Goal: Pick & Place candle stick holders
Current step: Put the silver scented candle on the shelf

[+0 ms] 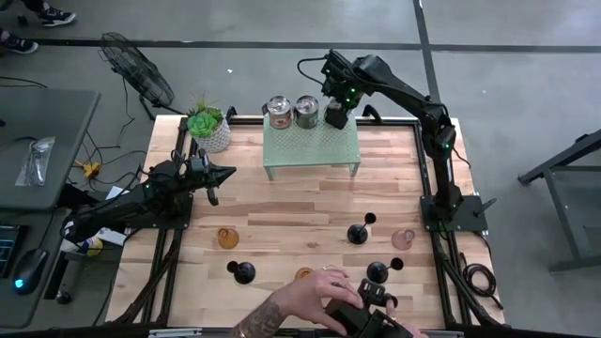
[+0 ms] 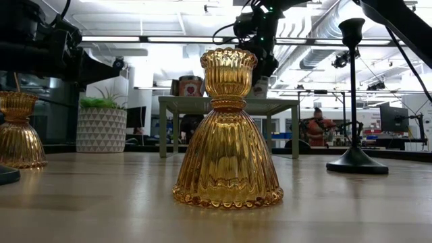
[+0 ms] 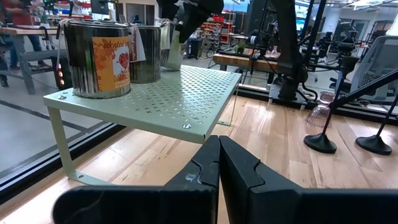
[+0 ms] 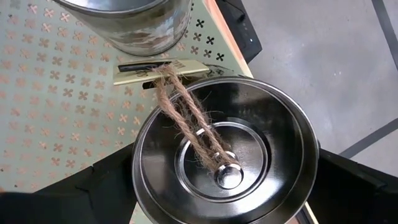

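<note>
Bright overhead strip lighting, glare on amber holder (image 2: 227,135).

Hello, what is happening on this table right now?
The right gripper is at a silver cup on the green shelf, jaws wide on either side, beside two other cups. The left gripper waits shut over the table's left part. Black, amber and pink holders stand on the wood, and a person's hand reaches in at the near edge.

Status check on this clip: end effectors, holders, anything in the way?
Right end effector open around a silver cup on the green shelf. Left end effector shut, waiting beside the shelf. A person's hand at the front edge.
</note>
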